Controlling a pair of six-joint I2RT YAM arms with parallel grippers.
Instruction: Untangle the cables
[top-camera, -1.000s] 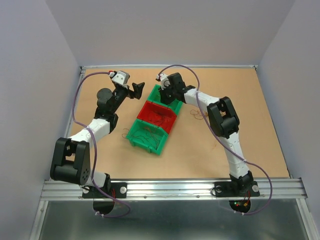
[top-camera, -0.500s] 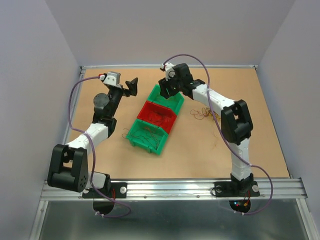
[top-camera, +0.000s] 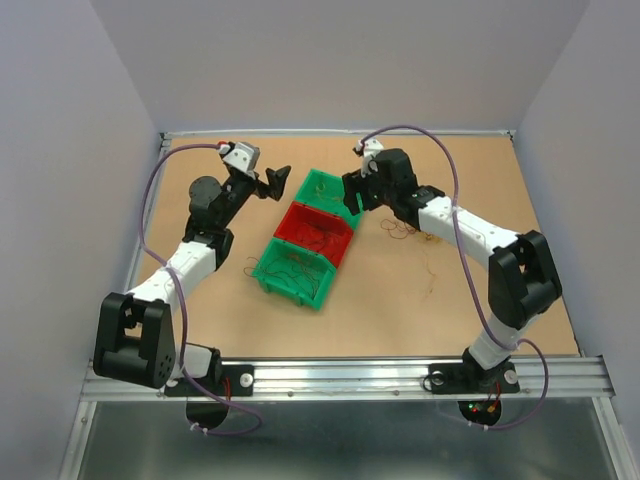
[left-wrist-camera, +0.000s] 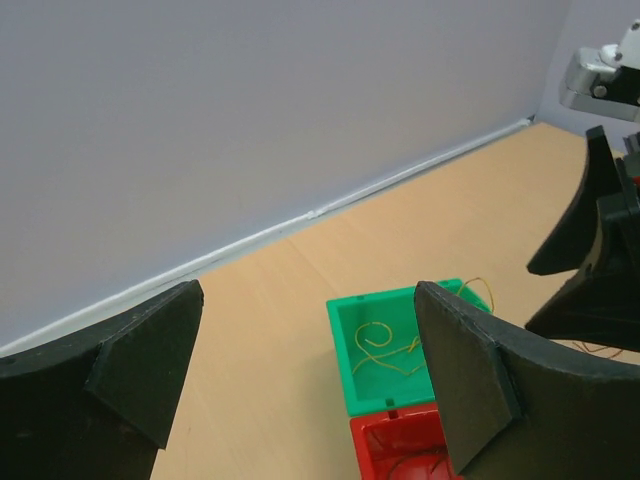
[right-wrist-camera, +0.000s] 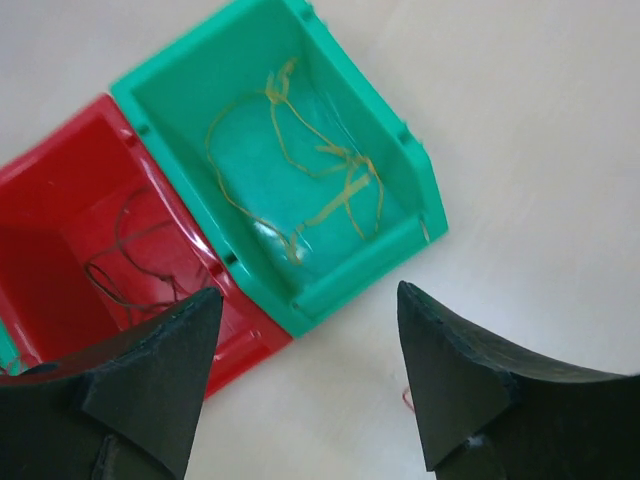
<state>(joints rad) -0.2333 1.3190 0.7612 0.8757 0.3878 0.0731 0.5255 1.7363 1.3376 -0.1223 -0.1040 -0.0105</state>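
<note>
The cables are thin wires. Yellow strands (right-wrist-camera: 300, 170) lie in the far green bin (right-wrist-camera: 400, 130), also seen from the left wrist (left-wrist-camera: 385, 350). Brown strands (right-wrist-camera: 130, 250) lie in the red bin (right-wrist-camera: 250, 335). More dark strands (top-camera: 295, 268) lie in the near green bin (top-camera: 262, 272). A small tangled clump (top-camera: 405, 228) rests on the table right of the bins. My right gripper (right-wrist-camera: 310, 295) hangs open and empty above the far green bin's right corner (top-camera: 357, 193). My left gripper (top-camera: 272, 181) is open and empty, raised left of that bin (left-wrist-camera: 305, 300).
The three bins stand in a diagonal row mid-table, the red one (top-camera: 315, 233) in the middle. Several loose strands lie on the tan tabletop (top-camera: 442, 300) right of the bins. Grey walls close the back and sides.
My right gripper has opened and moved right, from over the far green bin to its right corner. The left gripper swung left, then back towards the bins.
</note>
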